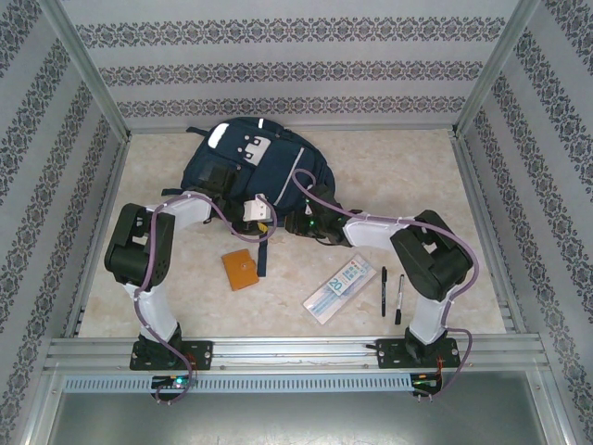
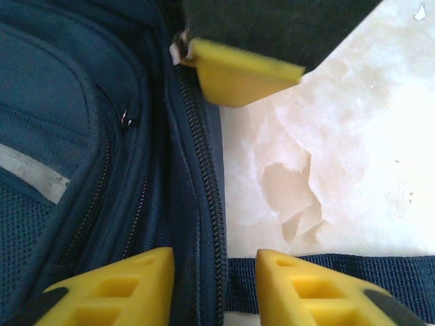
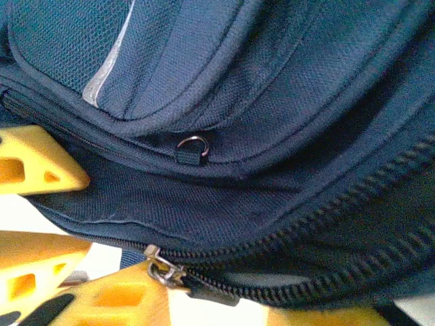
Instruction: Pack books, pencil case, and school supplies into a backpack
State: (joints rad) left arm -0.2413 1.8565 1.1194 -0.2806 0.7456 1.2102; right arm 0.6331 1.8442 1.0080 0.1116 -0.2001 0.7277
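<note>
1. The backpack (image 1: pixel 232 162) is soft navy weave with white patches. It lies on the pale marbled table (image 1: pixel 408 176), and both claws meet at its near edge.
2. The left claw (image 2: pixel 214 275) has yellow wedge-shaped plastic fingers (image 2: pixel 109 292) with square hollows. They stand slightly parted on either side of the backpack's coiled zip seam. A sliver of space shows beside one finger, so the claw is open and is not pinching the seam.
3. A flat webbing strap (image 2: pixel 340 268) runs across just under that claw's other finger.
4. The right claw (image 3: pixel 217 309) is cut off by the bottom edge of its wrist view. A small metal zip pull (image 3: pixel 160 268) rests against one fingertip, with the zip teeth running between the fingers. It cannot be told whether the claw is clamped on anything.
5. A thin metal ring (image 3: pixel 194 141) hangs from a fabric loop just beyond the right claw, under a mesh pocket with a grey stripe (image 3: pixel 102 75).
6. In the overhead view, the square orange-brown notebook (image 1: pixel 240 270) lies just nearer than the left claw.
7. The translucent pencil case (image 1: pixel 340 289) and two slim pens, one black and one silver-white, lie nearer than the right claw, clear of it.
8. In that same view, both wrists cover the backpack's near edge.
</note>
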